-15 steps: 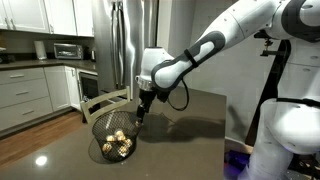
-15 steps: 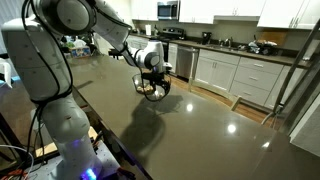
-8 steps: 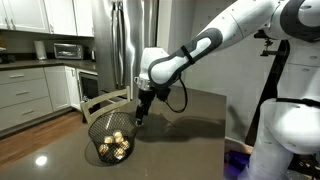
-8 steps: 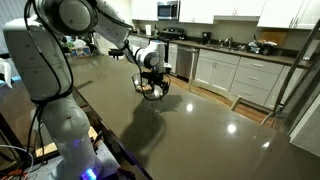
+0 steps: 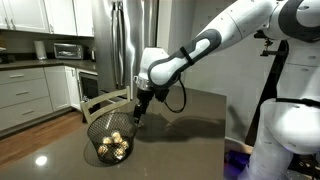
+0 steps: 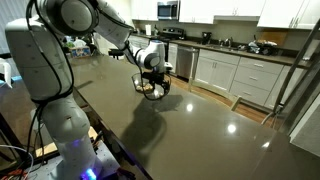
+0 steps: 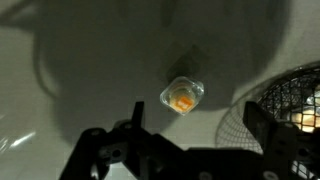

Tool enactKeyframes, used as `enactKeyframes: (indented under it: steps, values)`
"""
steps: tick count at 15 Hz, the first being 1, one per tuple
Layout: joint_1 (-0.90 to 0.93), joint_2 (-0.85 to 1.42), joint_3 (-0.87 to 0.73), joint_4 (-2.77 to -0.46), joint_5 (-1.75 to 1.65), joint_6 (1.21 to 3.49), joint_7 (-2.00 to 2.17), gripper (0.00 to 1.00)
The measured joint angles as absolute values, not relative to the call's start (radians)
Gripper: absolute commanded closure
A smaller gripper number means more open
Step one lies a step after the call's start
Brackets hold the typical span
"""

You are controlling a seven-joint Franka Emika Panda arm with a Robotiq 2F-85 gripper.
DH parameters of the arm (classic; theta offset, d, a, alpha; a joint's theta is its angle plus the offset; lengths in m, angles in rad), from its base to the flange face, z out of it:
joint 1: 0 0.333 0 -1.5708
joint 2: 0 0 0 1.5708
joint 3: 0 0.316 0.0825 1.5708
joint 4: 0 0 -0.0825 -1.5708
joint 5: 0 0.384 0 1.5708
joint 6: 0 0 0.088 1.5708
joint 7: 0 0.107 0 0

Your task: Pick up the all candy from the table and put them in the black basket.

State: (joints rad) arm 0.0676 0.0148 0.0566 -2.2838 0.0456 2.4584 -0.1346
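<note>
Dark glossy table (image 6: 205,135) bearing one black basket (image 6: 160,90) with gold candy (image 6: 150,93) inside, white robot arm (image 6: 112,27) bent over it, gripper (image 6: 148,78) at the basket's rim; white cabinets (image 6: 245,80) and microwave (image 6: 168,10) behind.

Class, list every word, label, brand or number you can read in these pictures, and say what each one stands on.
No text can be read in any view.
Candy wrapper: too blurred to show any print.
Toaster oven and microwave: any markings are too small to read.
</note>
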Motion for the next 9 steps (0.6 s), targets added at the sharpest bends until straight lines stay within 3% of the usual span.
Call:
enactKeyframes:
  steps: [5, 6, 7, 9]
  values:
    - [0.067, 0.041, 0.057, -2.284, 0.046, 2.470, -0.135, 0.00]
    - [0.067, 0.046, 0.057, -2.284, 0.046, 2.471, -0.135, 0.24]
    - [0.067, 0.051, 0.057, -2.284, 0.046, 2.473, -0.135, 0.26]
    - [0.067, 0.060, 0.057, -2.284, 0.046, 2.482, -0.135, 0.40]
